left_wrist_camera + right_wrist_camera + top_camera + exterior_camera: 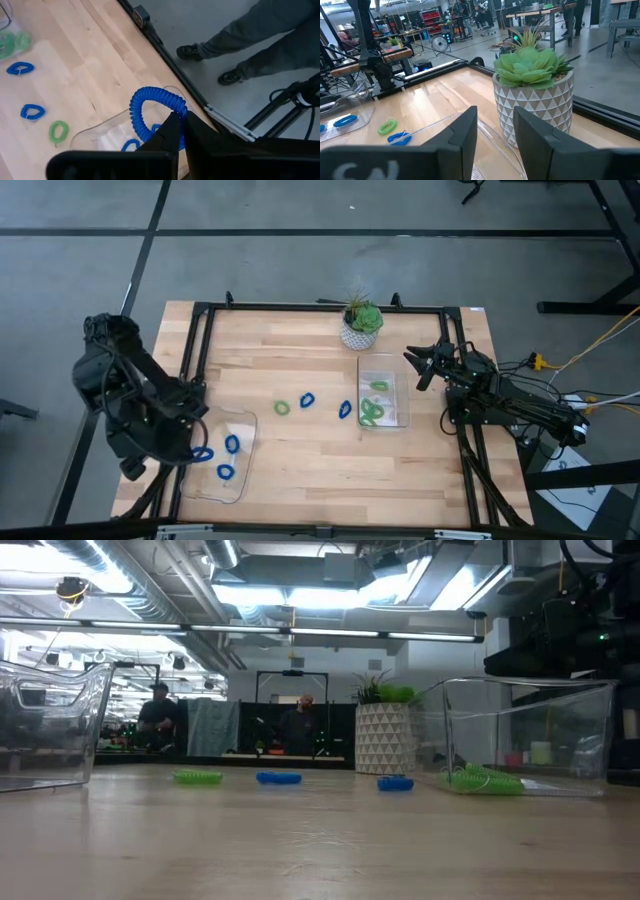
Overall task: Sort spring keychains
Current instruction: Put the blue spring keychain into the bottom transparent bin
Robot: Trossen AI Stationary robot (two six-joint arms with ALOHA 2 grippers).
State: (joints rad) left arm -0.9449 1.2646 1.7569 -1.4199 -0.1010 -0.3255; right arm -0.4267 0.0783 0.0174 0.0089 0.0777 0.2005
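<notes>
Bright blue coiled plastic spring keychain [150,107] pinched in left tool [181,131] over clear left tray [222,480], for blue sorting; right tool [495,131] parted, empty, idle.

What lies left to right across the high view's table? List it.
Left claw shut on a blue keychain → left clear tray → loose green keychain → blue keychain → blue keychain → right clear tray → right claw.
</notes>
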